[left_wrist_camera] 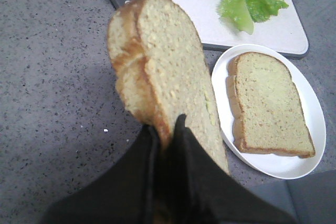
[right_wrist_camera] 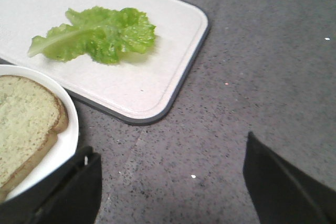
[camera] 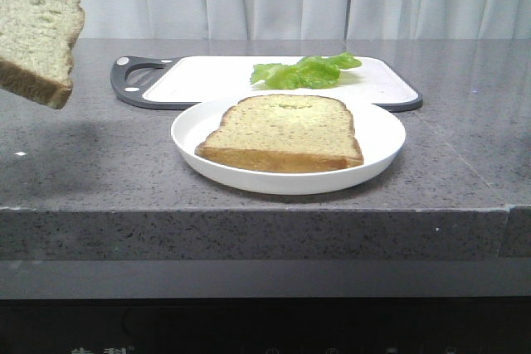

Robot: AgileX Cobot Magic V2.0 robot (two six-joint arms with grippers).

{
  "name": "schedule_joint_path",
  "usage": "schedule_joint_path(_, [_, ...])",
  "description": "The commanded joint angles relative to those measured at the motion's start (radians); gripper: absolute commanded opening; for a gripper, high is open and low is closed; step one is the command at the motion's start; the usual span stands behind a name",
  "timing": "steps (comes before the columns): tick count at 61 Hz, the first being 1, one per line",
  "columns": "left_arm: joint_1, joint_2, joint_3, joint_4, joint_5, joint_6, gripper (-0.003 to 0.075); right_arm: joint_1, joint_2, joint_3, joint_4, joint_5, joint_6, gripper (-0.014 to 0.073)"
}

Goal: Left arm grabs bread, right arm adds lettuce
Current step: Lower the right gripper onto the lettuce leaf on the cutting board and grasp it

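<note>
My left gripper (left_wrist_camera: 167,129) is shut on the bread (left_wrist_camera: 157,72), pinching its lower crust and holding it edge-up above the counter. In the front view that bread (camera: 33,26) hangs at the upper left, high over the counter, with the gripper itself out of frame. A matching slice (camera: 286,132) lies flat on the white plate (camera: 377,134). The lettuce (camera: 305,71) rests on the white cutting board (camera: 207,76) behind the plate. My right gripper (right_wrist_camera: 170,169) stands open over bare counter, with the lettuce (right_wrist_camera: 97,39) some way beyond its fingertips.
The cutting board has a dark rim and a handle (camera: 133,79) at its left end. The grey speckled counter (camera: 83,172) ends in a front edge close to the plate. White curtains hang behind.
</note>
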Motion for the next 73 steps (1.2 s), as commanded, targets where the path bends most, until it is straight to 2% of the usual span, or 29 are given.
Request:
schedule_joint_path(1, [0.001, -0.006, -0.027, -0.03, -0.055, 0.001, -0.0019, 0.029, 0.111, -0.14, -0.004, 0.002, -0.04, 0.0571])
schedule_joint_path(17, [0.001, -0.006, -0.027, -0.03, -0.055, 0.001, -0.0019, 0.043, 0.401, -0.445, 0.149, 0.2, -0.214, 0.0571])
schedule_joint_path(34, [0.001, -0.006, -0.027, -0.03, -0.055, 0.001, -0.0019, 0.043, 0.703, -0.812, 0.174, 0.48, -0.224, 0.0571])
schedule_joint_path(45, [0.001, -0.006, -0.027, -0.03, -0.055, 0.001, -0.0019, 0.043, 0.867, -1.019, 0.184, 0.584, -0.224, 0.0571])
schedule_joint_path(58, [0.001, -0.006, -0.027, -0.03, -0.055, 0.001, -0.0019, 0.043, 0.982, -1.179, 0.2, 0.688, -0.224, 0.0571])
schedule_joint_path(73, [0.001, -0.006, -0.027, -0.03, -0.062, 0.001, -0.0019, 0.044, 1.035, -1.242, 0.211, 0.714, -0.224, 0.0571])
